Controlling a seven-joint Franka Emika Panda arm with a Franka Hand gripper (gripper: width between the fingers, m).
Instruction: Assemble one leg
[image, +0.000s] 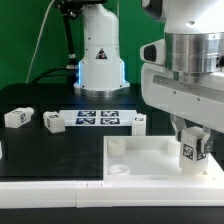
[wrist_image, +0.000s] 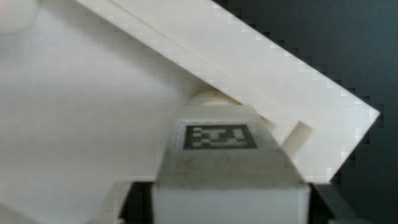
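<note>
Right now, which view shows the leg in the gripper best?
The wrist view: the leg sits centre frame between the fingers, tag sharp, right at the corner of the tray. The exterior view shows the same leg small in the gripper over the tray's corner at the exterior view's right.

The exterior view sits low and close at the table's front edge, looking across the black table (image: 40, 150) toward the arm's base (image: 99, 55) at the back, with the gripper (image: 193, 148) looming large at the exterior view's right. The wrist view rides on the arm, aimed steeply down, very near the white tray (wrist_image: 89, 120). Both views share the tagged leg (image: 189, 152) (wrist_image: 221, 135) at the tray's (image: 150, 160) corner.
</note>
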